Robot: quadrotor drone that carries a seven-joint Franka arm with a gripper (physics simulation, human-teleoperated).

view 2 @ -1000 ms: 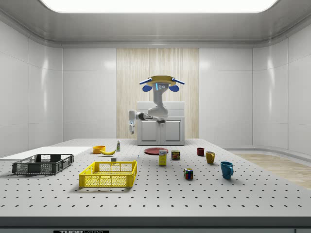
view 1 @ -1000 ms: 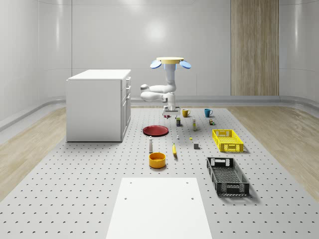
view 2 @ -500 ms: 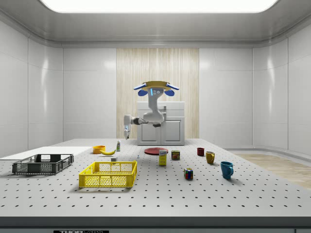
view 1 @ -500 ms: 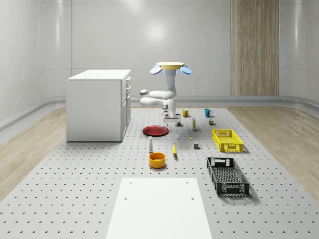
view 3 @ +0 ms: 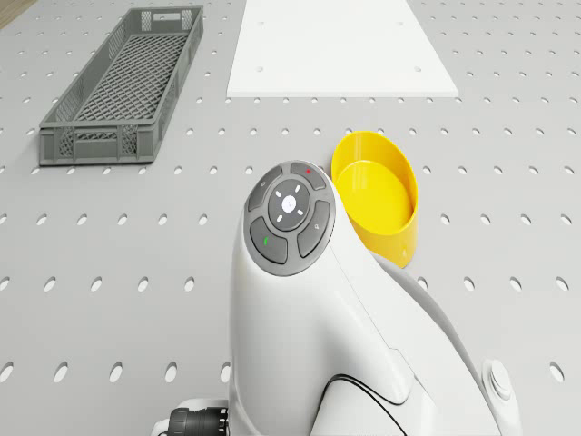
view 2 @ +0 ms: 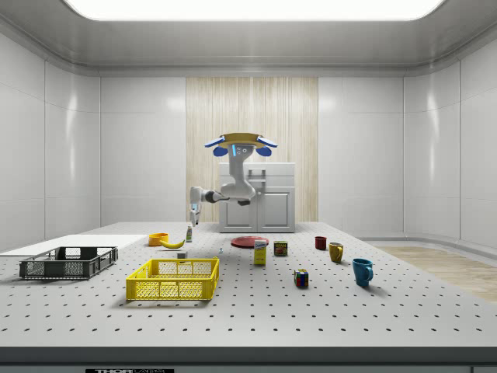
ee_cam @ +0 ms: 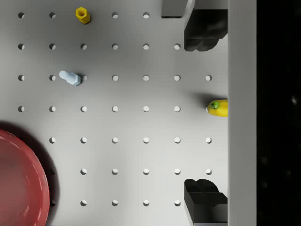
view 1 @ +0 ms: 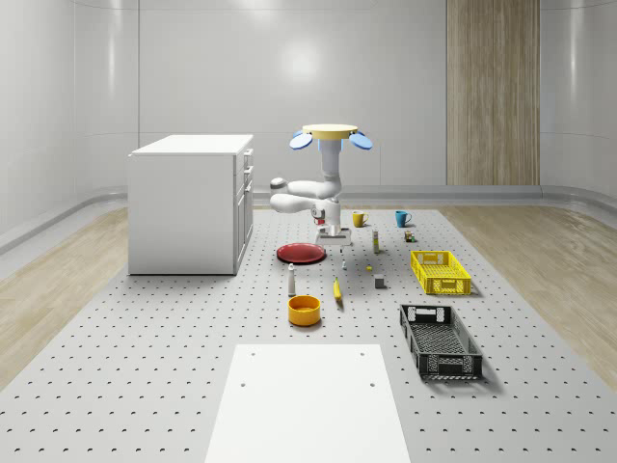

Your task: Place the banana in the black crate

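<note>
The yellow banana (view 1: 337,289) lies on the perforated table, between the orange bowl (view 1: 304,309) and a small grey block; the side view has the banana (view 2: 172,243) beside the bowl. The black crate (view 1: 441,340) stands empty toward the front right of the whole-scene view, and the drone view takes in the crate (view 3: 123,86) too. The drone (view 1: 333,130) hovers above the table just to the right of the red plate (view 1: 301,253). Its arm hangs down, with the gripper (view 1: 333,231) in the air behind the banana. In the wrist view the gripper (ee_cam: 204,113) is open, and the banana's tip (ee_cam: 218,107) lies on the table beneath it.
A yellow crate (view 1: 441,272) stands behind the black one. A white bottle (view 1: 291,280), mugs, cans and small parts dot the table. A white cabinet (view 1: 193,203) stands at the left and a white slab (view 1: 308,400) lies at the front. A pale bolt (ee_cam: 70,77) and a yellow nut (ee_cam: 83,15) lie near the plate.
The drone and arm have moved toward the side view's left, nearer the banana, and the gripper hangs a little lower. The objects on the table have not moved.
</note>
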